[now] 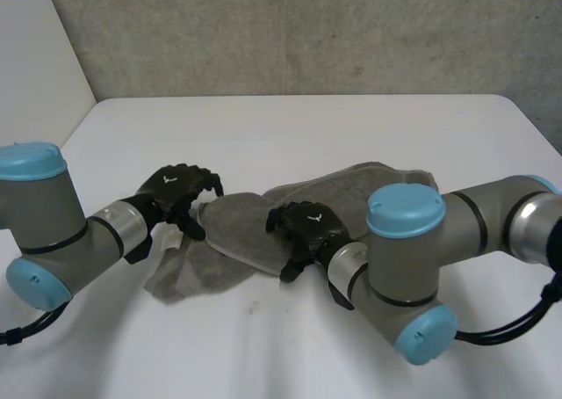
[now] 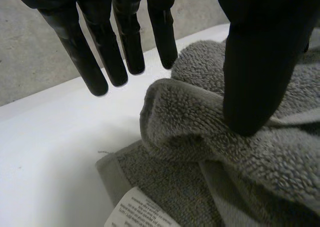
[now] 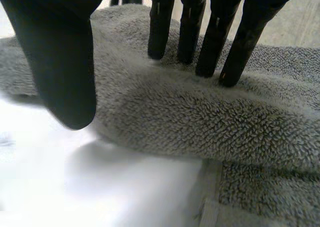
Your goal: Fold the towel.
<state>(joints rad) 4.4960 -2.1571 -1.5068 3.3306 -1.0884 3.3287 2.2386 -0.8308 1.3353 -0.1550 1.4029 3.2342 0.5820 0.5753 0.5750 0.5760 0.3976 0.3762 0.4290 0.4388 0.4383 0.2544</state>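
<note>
Grey towel (image 1: 237, 229) beneath left hand (image 1: 176, 192), right hand (image 1: 306, 226); white table (image 1: 307, 126).

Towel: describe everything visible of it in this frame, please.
The towel is grey terry cloth with a flat woven border, lying rumpled and partly folded on the white table. A rounded flap is turned over near its middle. A white care label shows at one hem. The left hand rests its thumb on a raised fold, fingers straight beyond the edge. The right hand sets straight fingertips on a thick fold, thumb off the cloth.
</note>
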